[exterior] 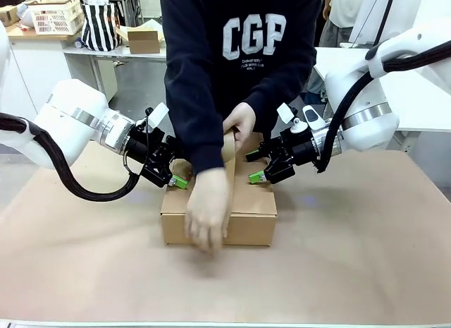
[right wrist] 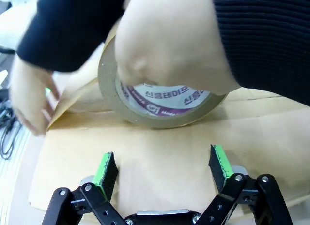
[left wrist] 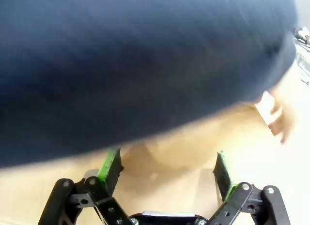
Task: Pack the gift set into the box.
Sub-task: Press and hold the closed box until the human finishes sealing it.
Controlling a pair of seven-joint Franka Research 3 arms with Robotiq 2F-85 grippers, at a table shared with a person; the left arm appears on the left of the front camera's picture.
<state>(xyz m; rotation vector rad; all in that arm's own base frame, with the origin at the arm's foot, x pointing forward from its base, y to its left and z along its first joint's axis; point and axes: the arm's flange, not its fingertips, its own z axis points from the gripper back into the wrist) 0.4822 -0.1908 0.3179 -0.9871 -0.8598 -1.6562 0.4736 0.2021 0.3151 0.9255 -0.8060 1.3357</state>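
The box (exterior: pixel 250 216) lies in the middle of the table with its flaps shut; the gift set is hidden. A person leans over it and runs brown tape (exterior: pixel 229 162) from a tape roll (right wrist: pixel 160 109) along the top seam. One hand (exterior: pixel 207 211) presses at the front edge and the other hand (exterior: pixel 242 122) holds the roll at the back. My left gripper (exterior: pixel 175 178) stands open at the box's top left edge, its fingers (left wrist: pixel 110 168) over the cardboard (left wrist: pixel 169 159). My right gripper (exterior: pixel 255 166) is open over the top right part of the lid (right wrist: pixel 145 152).
Brown paper covers the table (exterior: pixel 352 257). The person's dark sleeve (left wrist: pixel 135 65) hangs close above my left gripper. Far behind stand a small tan carton (exterior: pixel 144 40), a white basket (exterior: pixel 56 16) and a striped bag (exterior: pixel 100 23).
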